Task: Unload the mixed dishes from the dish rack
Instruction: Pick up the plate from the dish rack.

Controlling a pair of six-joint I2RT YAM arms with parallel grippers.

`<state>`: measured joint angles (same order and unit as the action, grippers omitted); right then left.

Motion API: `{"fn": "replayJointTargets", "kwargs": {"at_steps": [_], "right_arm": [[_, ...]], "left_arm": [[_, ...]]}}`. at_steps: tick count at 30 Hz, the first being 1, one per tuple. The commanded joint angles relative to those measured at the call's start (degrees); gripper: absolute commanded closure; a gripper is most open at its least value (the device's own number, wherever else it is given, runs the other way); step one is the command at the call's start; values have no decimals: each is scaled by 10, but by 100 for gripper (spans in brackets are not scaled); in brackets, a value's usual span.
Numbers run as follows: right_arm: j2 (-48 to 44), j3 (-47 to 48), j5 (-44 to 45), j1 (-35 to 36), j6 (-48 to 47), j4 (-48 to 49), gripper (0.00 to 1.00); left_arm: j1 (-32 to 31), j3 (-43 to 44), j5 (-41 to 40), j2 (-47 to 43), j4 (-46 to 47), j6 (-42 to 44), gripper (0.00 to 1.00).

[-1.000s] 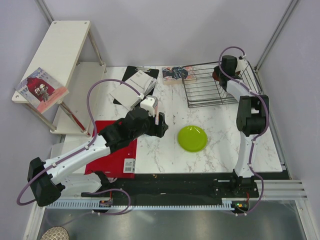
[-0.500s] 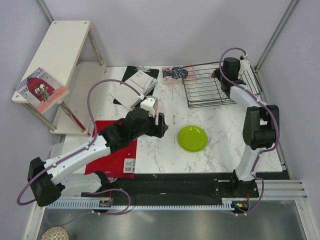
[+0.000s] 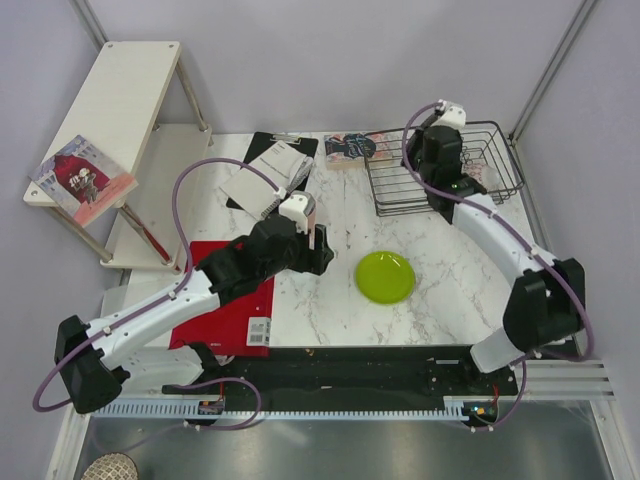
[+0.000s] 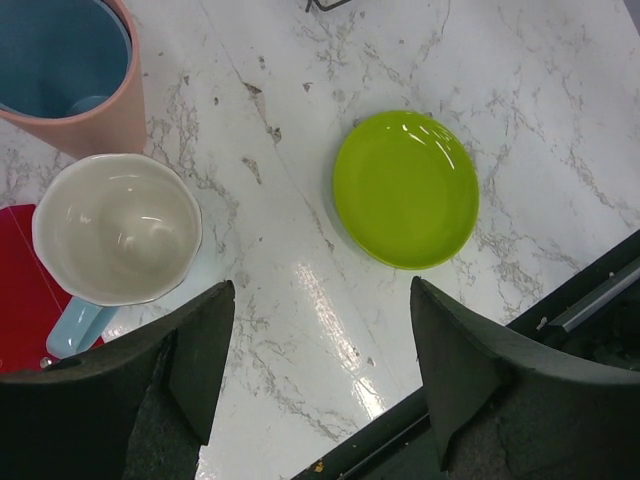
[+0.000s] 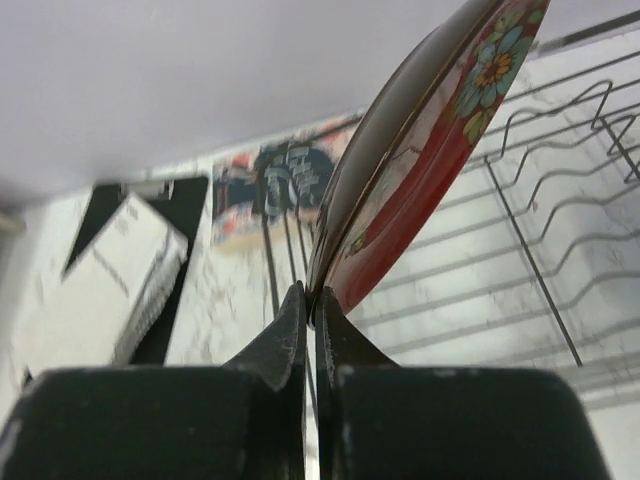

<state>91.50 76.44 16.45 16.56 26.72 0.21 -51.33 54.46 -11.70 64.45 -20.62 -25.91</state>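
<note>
Marble table (image 3: 450,270): lime-green plate (image 3: 385,277) lies flat mid-table, well apart from the dish rack (image 3: 400,190) at the far right.
Right gripper (image 5: 310,295): fingers clamped on the rim of the dark red floral plate (image 5: 420,170), tilted on edge over the dish rack, perhaps clear of its wires.
Left gripper (image 4: 320,340): fingers apart, empty, above the pink cup (image 4: 115,120) and the light blue handled mug (image 4: 117,228).

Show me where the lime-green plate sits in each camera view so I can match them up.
Top external: the lime-green plate lies near the centre of the picture, flat on the marble table.
Left wrist: right of centre, flat on the same table.
Right wrist: not in it.
Shared landmark: the marble table, also seen in the right wrist view.
</note>
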Motion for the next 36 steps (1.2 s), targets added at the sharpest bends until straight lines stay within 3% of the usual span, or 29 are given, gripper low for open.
{"fn": "replayJointTargets", "kwargs": {"at_steps": [1, 3, 8, 15, 20, 24, 29, 36], "right_arm": [[-135, -83, 97, 87, -163, 1, 100], [-183, -117, 203, 134, -210, -40, 100], [-240, -152, 470, 329, -322, -122, 100], [-244, -176, 699, 569, -357, -246, 100], [-201, -166, 746, 680, -301, -349, 100], [-146, -156, 755, 733, -180, -514, 100], [-69, -138, 746, 787, 25, -713, 100], [-60, -144, 724, 814, 57, -724, 100]], "left_arm": [[7, 39, -25, -19, -13, -45, 23], [9, 36, -39, -25, -23, -58, 24], [37, 46, -93, -24, -60, -85, 27], [104, 58, -39, -25, -65, -92, 21], [113, 72, -4, -33, -56, -47, 10], [114, 75, 78, -39, -34, -4, 2], [114, 68, 160, -42, -32, 16, 1], [114, 64, 229, -44, -15, 46, 1]]}}
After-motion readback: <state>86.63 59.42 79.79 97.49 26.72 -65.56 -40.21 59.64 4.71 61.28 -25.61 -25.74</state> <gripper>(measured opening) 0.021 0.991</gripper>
